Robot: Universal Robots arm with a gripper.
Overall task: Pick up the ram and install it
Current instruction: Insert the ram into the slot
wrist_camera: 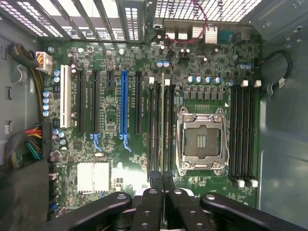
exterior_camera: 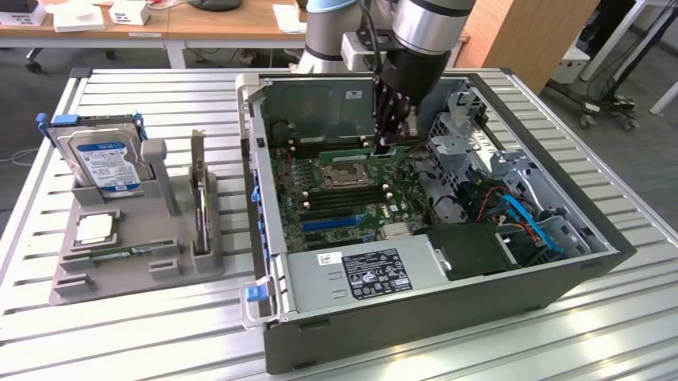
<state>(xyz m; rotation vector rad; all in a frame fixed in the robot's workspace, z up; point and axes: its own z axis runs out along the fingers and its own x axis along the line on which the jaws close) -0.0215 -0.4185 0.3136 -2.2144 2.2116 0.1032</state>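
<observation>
Between the fingers (wrist_camera: 152, 202) of the gripper (wrist_camera: 162, 179), pressed narrowly together on it, the ram (wrist_camera: 162, 125) stands on edge as a thin pale strip. It runs along the dark memory slots (wrist_camera: 155, 125) just beside the CPU socket (wrist_camera: 201, 139). Whether it is seated in a slot or just above one I cannot tell.

Around it lies the green motherboard (wrist_camera: 110, 120) on the floor of an open computer case (exterior_camera: 424, 333), which also holds a labelled power supply (exterior_camera: 366, 274) and blue cables (exterior_camera: 535, 226). The case rests on a slatted metal table (exterior_camera: 127, 103), with wooden desks (exterior_camera: 212, 20) in the room behind.

Toward the exterior view's left, well apart from the case, a grey holder (exterior_camera: 138, 274) carries a blue-labelled hard drive (exterior_camera: 106, 163) standing upright and a dark expansion card (exterior_camera: 198, 198) on edge beside it.
</observation>
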